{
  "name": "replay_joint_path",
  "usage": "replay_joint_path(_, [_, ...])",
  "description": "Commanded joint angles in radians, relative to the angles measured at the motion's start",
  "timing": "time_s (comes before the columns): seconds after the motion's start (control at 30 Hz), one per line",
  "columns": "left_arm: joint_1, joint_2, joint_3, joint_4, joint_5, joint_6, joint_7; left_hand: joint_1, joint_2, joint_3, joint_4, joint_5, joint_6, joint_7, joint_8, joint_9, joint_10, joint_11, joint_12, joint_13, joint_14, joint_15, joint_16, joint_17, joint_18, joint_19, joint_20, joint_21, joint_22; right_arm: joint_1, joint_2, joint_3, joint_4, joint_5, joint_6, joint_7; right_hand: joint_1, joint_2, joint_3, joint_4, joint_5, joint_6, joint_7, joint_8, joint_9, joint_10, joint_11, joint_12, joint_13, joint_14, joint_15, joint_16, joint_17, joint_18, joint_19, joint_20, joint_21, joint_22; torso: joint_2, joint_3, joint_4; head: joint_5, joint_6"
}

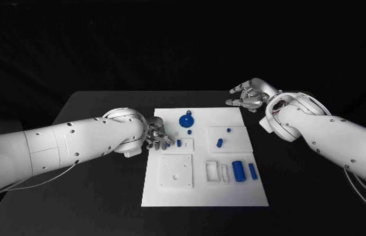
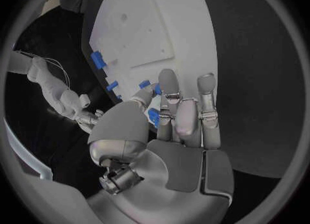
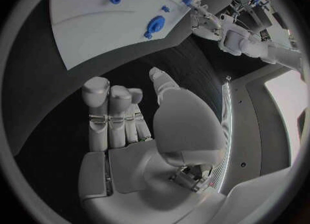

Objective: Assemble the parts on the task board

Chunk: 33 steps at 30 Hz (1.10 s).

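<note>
Parts (image 1: 238, 171) lie loose on the board (image 1: 204, 193). Left hand (image 1: 157, 136), at nine o'clock, should pinch squarely; its grasp I cannot tell. Right hand (image 1: 248, 95) hangs released.

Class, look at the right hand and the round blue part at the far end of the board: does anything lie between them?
Nothing visible does. The right hand hovers over bare black table past the board's far right corner, and only table and white board surface separate it from the round blue part.
</note>
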Motion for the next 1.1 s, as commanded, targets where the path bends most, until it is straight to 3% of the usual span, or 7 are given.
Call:
replay_joint_path(0.03, [0.002,0.004,0.001,-0.002,0.017,0.038,0.008,0.040,0.023,0.077,-0.076,-0.001,-0.001,-0.019,-0.001,0.000,0.046,-0.013,-0.004,-0.001,0.003,-0.001,-0.007,0.000,0.011,-0.001,0.004,-0.003,0.018,-0.001,0.002,0.000,-0.001,-0.002,0.013,0.009,-0.010,0.003,0.005,0.000,0.004,0.000,0.000,-0.006,-0.001,-0.007,-0.001,-0.005,-0.002,-0.001,-0.002,-0.003,0.001,0.014,0.006,-0.001,-0.004,0.095,0.000,0.0004,-0.0009,0.000,0.000])
replay_joint_path(0.77, [0.024,0.013,0.009,-0.025,0.039,0.052,0.039,0.047,0.022,0.076,-0.070,-0.003,-0.004,-0.018,-0.003,0.002,0.046,-0.013,-0.007,-0.003,0.002,-0.002,-0.010,-0.004,0.011,-0.001,0.003,-0.005,0.018,-0.001,0.006,0.000,-0.002,-0.002,0.014,0.009,-0.011,0.003,0.005,0.001,0.005,-0.005,0.000,-0.006,-0.001,-0.007,-0.001,-0.006,-0.002,0.000,-0.001,-0.003,0.001,0.014,0.006,-0.001,-0.005,0.095,0.000,0.0003,0.0010,-0.002,0.004])
replay_joint_path(0.93, [0.026,0.016,0.021,-0.034,0.056,0.062,0.054,0.049,0.023,0.074,-0.064,-0.011,-0.006,-0.018,-0.005,0.004,0.046,-0.013,-0.009,-0.006,0.001,-0.002,-0.012,-0.007,0.010,0.000,0.001,-0.006,0.018,-0.001,0.007,0.000,-0.002,-0.002,0.014,0.009,-0.011,0.003,0.005,0.001,0.005,-0.005,0.000,-0.006,-0.001,-0.007,-0.001,-0.006,-0.002,0.000,-0.001,-0.003,0.001,0.014,0.006,-0.001,-0.005,0.095,0.000,0.0006,0.0002,-0.002,0.003])
replay_joint_path(1.1, [0.033,0.019,0.033,-0.051,0.088,0.128,0.060,0.056,0.024,0.070,-0.056,-0.026,-0.010,-0.016,-0.009,0.006,0.046,-0.012,-0.013,-0.012,0.000,-0.002,-0.017,-0.013,0.007,-0.002,-0.001,-0.010,0.018,-0.001,0.007,0.000,-0.003,-0.002,0.015,0.009,-0.011,0.003,0.005,0.001,0.005,-0.005,0.000,-0.006,-0.001,-0.007,-0.001,-0.006,-0.002,0.000,-0.001,-0.003,0.001,0.014,0.006,-0.001,-0.005,0.095,-0.001,0.0007,0.0008,-0.002,0.003])
